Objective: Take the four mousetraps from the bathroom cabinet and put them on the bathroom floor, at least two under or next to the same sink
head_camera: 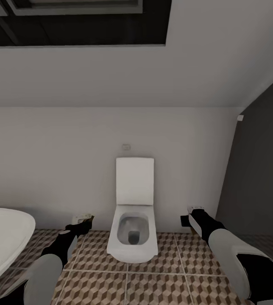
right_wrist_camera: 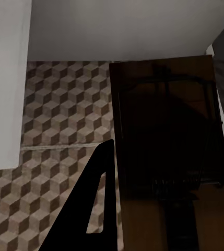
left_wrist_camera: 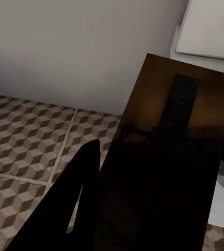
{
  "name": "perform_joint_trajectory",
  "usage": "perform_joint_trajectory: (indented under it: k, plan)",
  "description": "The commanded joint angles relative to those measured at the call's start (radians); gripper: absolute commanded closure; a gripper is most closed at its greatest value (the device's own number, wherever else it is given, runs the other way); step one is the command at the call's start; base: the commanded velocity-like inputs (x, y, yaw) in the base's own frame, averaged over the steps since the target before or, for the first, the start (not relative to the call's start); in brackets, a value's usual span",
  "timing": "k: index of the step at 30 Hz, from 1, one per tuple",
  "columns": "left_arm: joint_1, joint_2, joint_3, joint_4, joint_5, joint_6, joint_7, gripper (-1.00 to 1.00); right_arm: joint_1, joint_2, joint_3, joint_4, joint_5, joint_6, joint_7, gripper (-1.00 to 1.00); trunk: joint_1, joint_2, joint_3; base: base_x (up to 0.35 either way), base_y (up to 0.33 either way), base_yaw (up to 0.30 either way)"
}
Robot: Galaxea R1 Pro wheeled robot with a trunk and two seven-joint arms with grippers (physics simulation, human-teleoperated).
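Facing a pale wall (head_camera: 68, 161) in the bathroom, the head camera looks down on a white toilet (head_camera: 132, 231) with its lid raised, standing at about 6 o'clock from the centre of the picture on the bathroom floor (head_camera: 153, 284), whose large square tiles carry a brown, beige and cream cube pattern with pale grout lines. At 8 o'clock the rounded white rim of a bathtub (head_camera: 5, 241) comes in from the edge, and a dark grey wall (head_camera: 259, 182) closes the room at 3 o'clock. The left end effector (head_camera: 82, 221) is raised at roughly 9 o'clock of the toilet bowl, gripping a mousetrap (head_camera: 81, 219) that looks tan and whitish from above; in the left wrist view the same mousetrap (left_wrist_camera: 166, 162) is a dark brown slab with a metal spring part, pressed against a black finger (left_wrist_camera: 75, 209), above the patterned tiles and next to the toilet. The right end effector (head_camera: 191, 218) is raised at about 3 o'clock of the bowl, closed on a second mousetrap (head_camera: 192, 209), seen there as a small pale edge. In the right wrist view this mousetrap (right_wrist_camera: 169, 157) is a dark wooden slab with wire parts, held against a black finger (right_wrist_camera: 91, 209) over the floor, with the toilet's white side nearby.
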Motion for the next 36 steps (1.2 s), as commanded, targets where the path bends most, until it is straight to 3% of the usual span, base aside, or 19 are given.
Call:
perform_joint_trajectory:
  k: [1, 9, 24, 36]
  plan:
    - [-0.001, -0.001, 0.008, -0.003, -0.008, 0.005, -0.004, 1.00, 0.000, 0.000, -0.006, -0.002, 0.004, 0.005, 0.001, 1.00, 0.000, -0.001, -0.001, 0.010, -0.008, 0.000]
    - [-0.001, 0.000, 0.011, 0.000, -0.007, 0.005, -0.005, 1.00, 0.000, 0.000, -0.006, -0.002, 0.004, 0.005, 0.002, 1.00, 0.000, -0.001, -0.001, 0.033, 0.002, 0.000]
    - [-0.001, 0.000, 0.006, 0.000, -0.010, 0.005, -0.004, 1.00, 0.000, 0.000, -0.006, -0.002, 0.004, 0.005, 0.002, 1.00, 0.000, -0.001, -0.001, 0.260, 0.109, 0.000]
    - [-0.001, 0.000, 0.006, -0.001, -0.010, 0.005, -0.004, 1.00, 0.000, 0.000, -0.006, -0.002, 0.004, 0.005, 0.003, 1.00, 0.000, -0.001, -0.001, 0.070, 0.014, 0.000]
